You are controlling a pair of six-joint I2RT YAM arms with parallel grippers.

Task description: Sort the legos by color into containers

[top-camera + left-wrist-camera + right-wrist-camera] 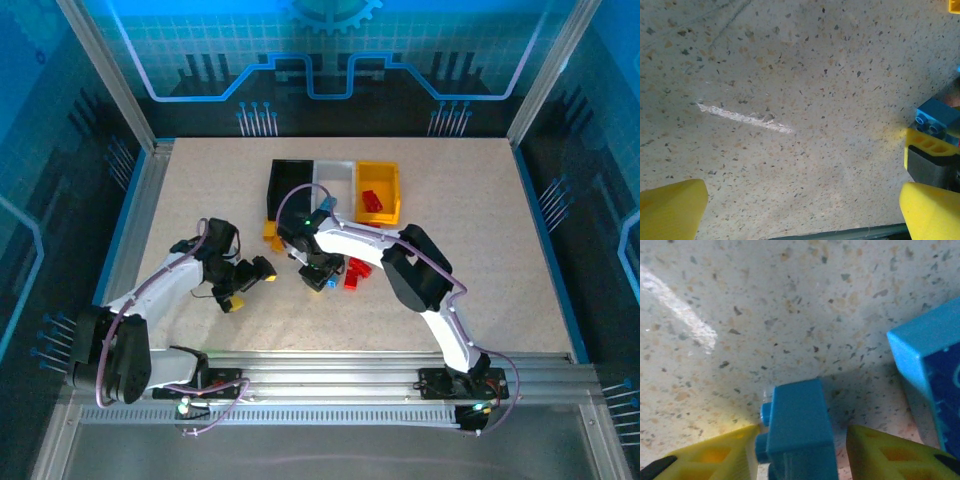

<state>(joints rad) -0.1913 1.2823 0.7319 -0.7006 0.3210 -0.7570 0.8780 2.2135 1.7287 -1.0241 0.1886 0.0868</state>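
Speckled table point(790, 75): left tool point(802, 200) gapes open over it; right tool point(802, 452) straddles a blue lego point(797, 425), grip unclear.

Left arm point(160, 285) rises from its near-left base, elbow bent, forearm reaching toward the centre. Left gripper point(250, 287) points downward, its yellow fingers point(671, 210) spread to full width. Right arm point(440, 305) arcs from the near-right base leftward, elbow raised. Right gripper point(318, 273) points downward and hangs low, its yellow fingers point(715, 456) standing partly apart.
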